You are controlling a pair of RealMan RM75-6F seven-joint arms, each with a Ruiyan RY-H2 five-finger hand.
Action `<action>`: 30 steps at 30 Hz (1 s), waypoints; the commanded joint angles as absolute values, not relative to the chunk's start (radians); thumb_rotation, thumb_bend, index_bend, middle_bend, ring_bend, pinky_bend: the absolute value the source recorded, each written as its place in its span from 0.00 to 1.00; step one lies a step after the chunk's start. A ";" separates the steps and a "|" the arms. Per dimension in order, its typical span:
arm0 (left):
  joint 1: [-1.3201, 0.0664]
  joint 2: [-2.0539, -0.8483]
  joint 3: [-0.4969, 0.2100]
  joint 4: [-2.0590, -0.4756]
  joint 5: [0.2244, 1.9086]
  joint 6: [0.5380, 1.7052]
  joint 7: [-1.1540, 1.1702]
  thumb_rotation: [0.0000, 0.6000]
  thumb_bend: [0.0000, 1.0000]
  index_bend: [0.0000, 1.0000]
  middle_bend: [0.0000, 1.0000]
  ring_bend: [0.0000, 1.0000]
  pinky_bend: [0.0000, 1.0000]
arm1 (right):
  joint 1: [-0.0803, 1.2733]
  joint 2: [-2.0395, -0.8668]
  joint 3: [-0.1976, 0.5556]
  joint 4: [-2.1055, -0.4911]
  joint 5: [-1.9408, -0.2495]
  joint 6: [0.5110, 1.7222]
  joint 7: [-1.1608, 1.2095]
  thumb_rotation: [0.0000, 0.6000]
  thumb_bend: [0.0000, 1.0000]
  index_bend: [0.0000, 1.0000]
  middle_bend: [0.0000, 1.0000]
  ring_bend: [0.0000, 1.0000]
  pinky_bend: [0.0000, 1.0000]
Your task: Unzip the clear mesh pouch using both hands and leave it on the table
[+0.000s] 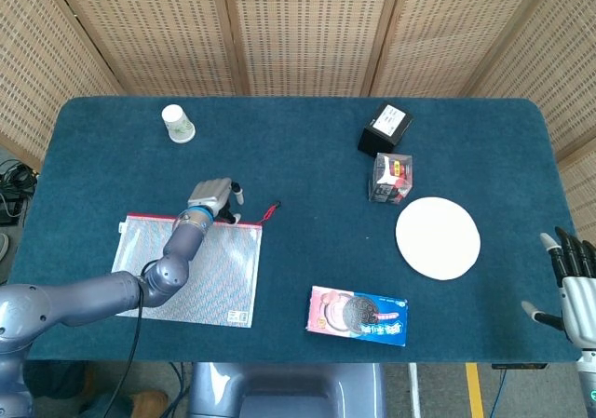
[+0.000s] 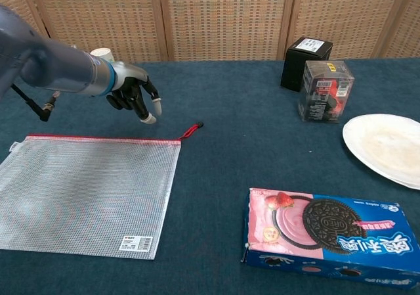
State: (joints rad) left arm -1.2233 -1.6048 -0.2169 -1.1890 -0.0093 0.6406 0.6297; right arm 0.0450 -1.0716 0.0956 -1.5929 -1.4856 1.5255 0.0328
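- Now our left hand hovers empty, fingers loosely spread, above the clear mesh pouch's red zipper edge.
- Our right hand, fingers apart, holds nothing beyond the blue table's right edge.

I count one clear mesh pouch at the near left of the table, and one paper cup at the far left. At the far right I see one black box and one clear plastic box just beside it. There is one white plate on the right, and one cookie box near the front edge. Two robot hands show: the left hand and the right hand.
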 commanded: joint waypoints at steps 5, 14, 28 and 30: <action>-1.309 -1.712 -0.183 -1.044 -0.082 0.572 0.674 1.00 0.44 0.39 0.99 0.95 1.00 | 0.038 -1.074 0.096 -1.580 -1.484 1.537 0.041 1.00 0.00 0.03 0.00 0.00 0.00; -1.364 -1.796 -0.186 -0.909 -0.133 0.533 0.689 1.00 0.43 0.39 0.99 0.95 1.00 | 0.039 -1.072 0.100 -1.577 -1.474 1.532 0.046 1.00 0.00 0.03 0.00 0.00 0.00; -1.368 -1.884 -0.207 -0.796 -0.099 0.529 0.688 1.00 0.42 0.39 0.99 0.95 1.00 | 0.033 -1.064 0.102 -1.577 -1.474 1.541 0.062 1.00 0.00 0.03 0.00 0.00 0.00; -1.367 -1.885 -0.221 -0.796 -0.096 0.525 0.682 1.00 0.42 0.40 0.99 0.95 1.00 | 0.033 -1.064 0.102 -1.577 -1.475 1.543 0.063 1.00 0.00 0.03 0.00 0.00 0.00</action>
